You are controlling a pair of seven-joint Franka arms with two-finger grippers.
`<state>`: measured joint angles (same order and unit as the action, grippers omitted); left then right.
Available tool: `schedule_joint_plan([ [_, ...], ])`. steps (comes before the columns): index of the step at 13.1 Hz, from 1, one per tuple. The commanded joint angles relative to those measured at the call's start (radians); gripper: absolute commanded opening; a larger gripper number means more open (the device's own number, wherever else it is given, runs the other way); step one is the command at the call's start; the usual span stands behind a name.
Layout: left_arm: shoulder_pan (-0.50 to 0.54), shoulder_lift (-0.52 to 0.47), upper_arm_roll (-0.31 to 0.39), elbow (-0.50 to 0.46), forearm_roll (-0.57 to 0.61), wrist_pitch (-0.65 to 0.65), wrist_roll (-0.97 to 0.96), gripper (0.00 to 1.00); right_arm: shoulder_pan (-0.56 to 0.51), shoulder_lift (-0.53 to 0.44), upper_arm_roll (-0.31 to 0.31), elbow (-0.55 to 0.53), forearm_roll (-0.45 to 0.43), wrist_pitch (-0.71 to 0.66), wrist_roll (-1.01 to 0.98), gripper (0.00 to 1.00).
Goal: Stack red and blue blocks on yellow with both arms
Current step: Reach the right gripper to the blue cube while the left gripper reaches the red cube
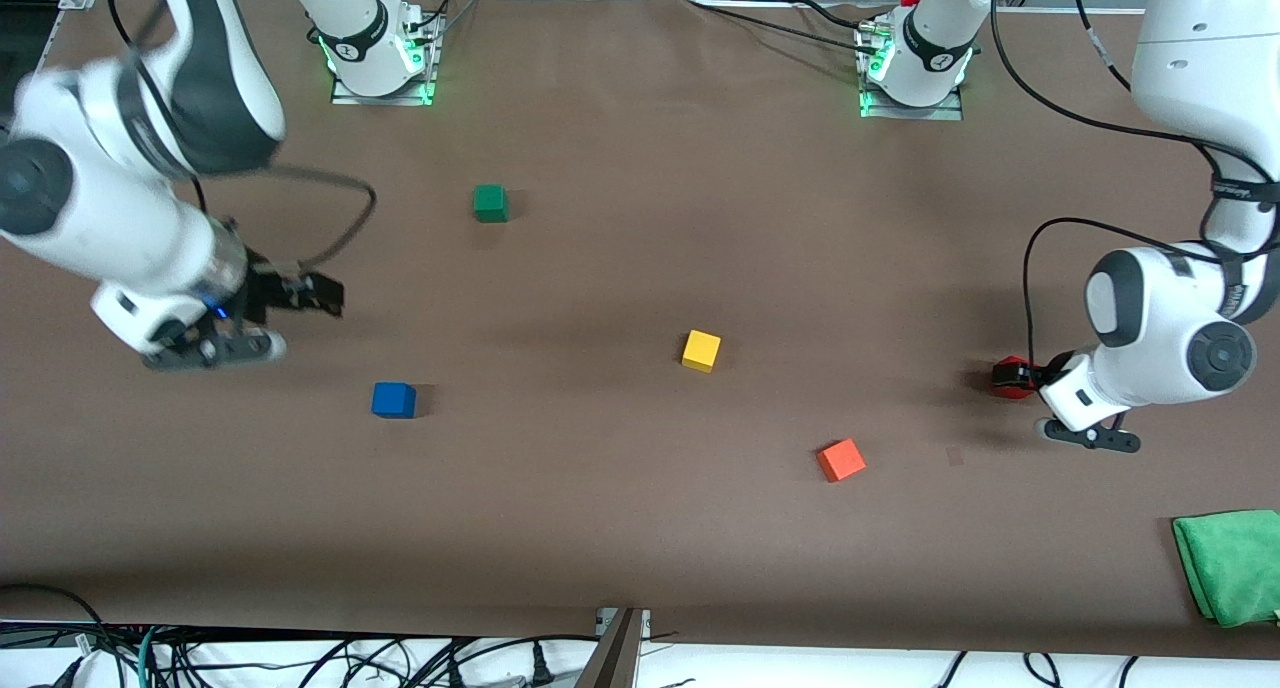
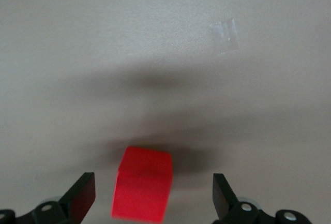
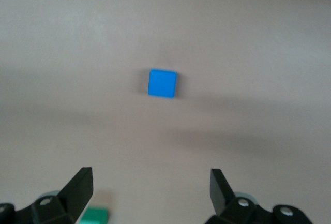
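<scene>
three task cubes lie well apart on the brown table [image 1: 640,568]: the yellow cube [image 1: 701,350] sits near the middle with bare surface all around it, the blue cube [image 1: 394,400] lies toward the right arm's end and a little nearer the front camera, and the red cube [image 1: 1010,377] rests toward the left arm's end, partly hidden in the front view by the left claw [image 1: 1022,376]. the left wrist view shows what the front view hides: the red cube [image 2: 142,190] stands between the left claw [image 2: 152,195]'s wide-spread fingers [image 2: 83,193], with gaps on both sides and no contact. the right claw [image 1: 315,296] hangs over bare table, between the green cube [image 1: 490,203] and the blue cube; its wrist view shows the blue cube [image 3: 162,83] well ahead of the wide-open claw [image 3: 150,190], and a corner of the green cube [image 3: 95,216] by one finger. an orange-red cube [image 1: 841,460] lies nearer the front camera than the yellow one, between it and the table's edge. a green cloth [image 1: 1235,563] sits at the table's corner toward the left arm's end, running out of view. a small clear tape patch [image 2: 226,36] shows on the table in the left wrist view.
</scene>
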<state>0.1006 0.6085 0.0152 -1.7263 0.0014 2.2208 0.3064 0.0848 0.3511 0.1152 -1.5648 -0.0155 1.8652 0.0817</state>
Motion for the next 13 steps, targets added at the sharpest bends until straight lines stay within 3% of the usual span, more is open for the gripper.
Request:
schedule_joint_plan([
  [1, -0.004, -0.035, 0.0, -0.078, 0.017, 0.059, 0.049, 1.0, 0.003, 0.119, -0.002, 0.032, -0.012, 0.116, 0.0, 1.0],
  [4, 0.008, -0.038, 0.0, -0.12, 0.019, 0.114, 0.077, 1.0, -0.019, 0.281, -0.006, 0.023, -0.014, 0.322, -0.005, 1.0],
  [7, 0.036, -0.053, -0.001, -0.137, 0.019, 0.116, 0.118, 0.99, -0.016, 0.31, -0.006, -0.044, -0.006, 0.402, 0.015, 0.99],
  [10, 0.039, -0.062, -0.001, -0.141, 0.019, 0.093, 0.177, 0.43, -0.016, 0.293, -0.006, -0.226, -0.004, 0.679, 0.038, 0.99],
  [13, 0.039, -0.072, -0.004, -0.137, 0.015, 0.083, 0.171, 0.01, -0.016, 0.295, -0.006, -0.251, -0.004, 0.71, 0.055, 0.88],
])
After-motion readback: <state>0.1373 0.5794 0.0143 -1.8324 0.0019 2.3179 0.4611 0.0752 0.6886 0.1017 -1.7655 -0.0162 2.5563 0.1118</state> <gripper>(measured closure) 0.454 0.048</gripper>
